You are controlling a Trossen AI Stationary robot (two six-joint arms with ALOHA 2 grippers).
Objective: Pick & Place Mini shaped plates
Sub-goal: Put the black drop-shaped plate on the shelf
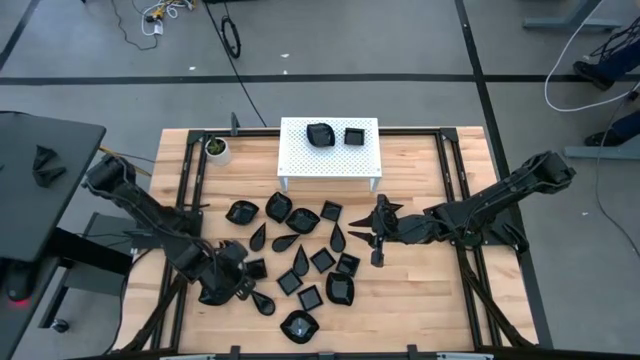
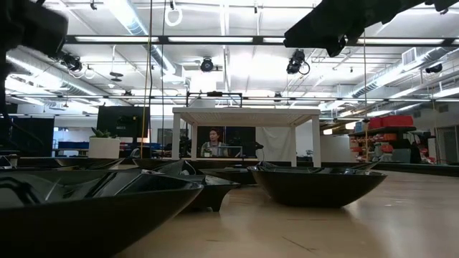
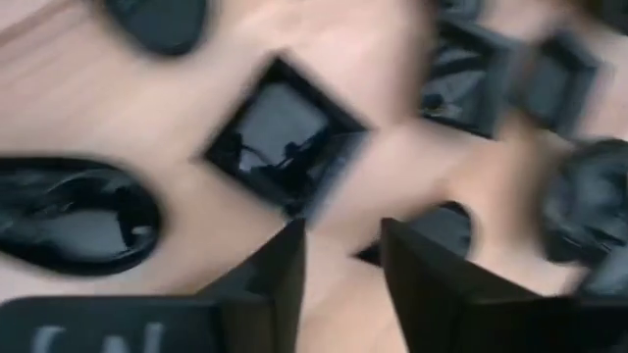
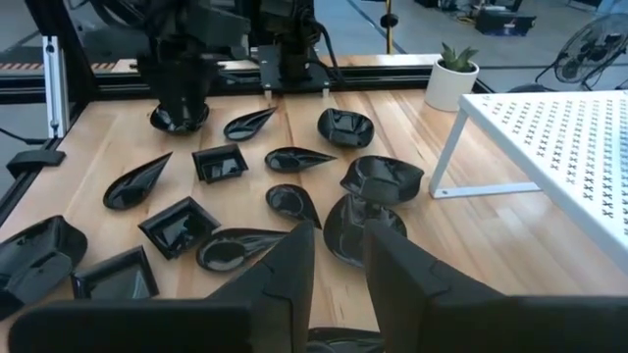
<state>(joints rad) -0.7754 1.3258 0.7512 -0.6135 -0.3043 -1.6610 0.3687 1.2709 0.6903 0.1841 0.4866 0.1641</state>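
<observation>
Several tiny glossy black plates, square, teardrop and lobed, lie scattered on the wooden table in front of a white perforated stand. Two more plates sit on top of the stand. My left gripper is low over the near-left part of the scatter, open, with a square plate just ahead of its fingertips and bare wood between them. My right gripper hovers at the right edge of the scatter, slightly open, facing the plates.
A small white cup with a green plant stands at the far left, next to the stand. Black frame rails run along both sides of the table. Bare wood lies to the near right. A person sits beyond the table.
</observation>
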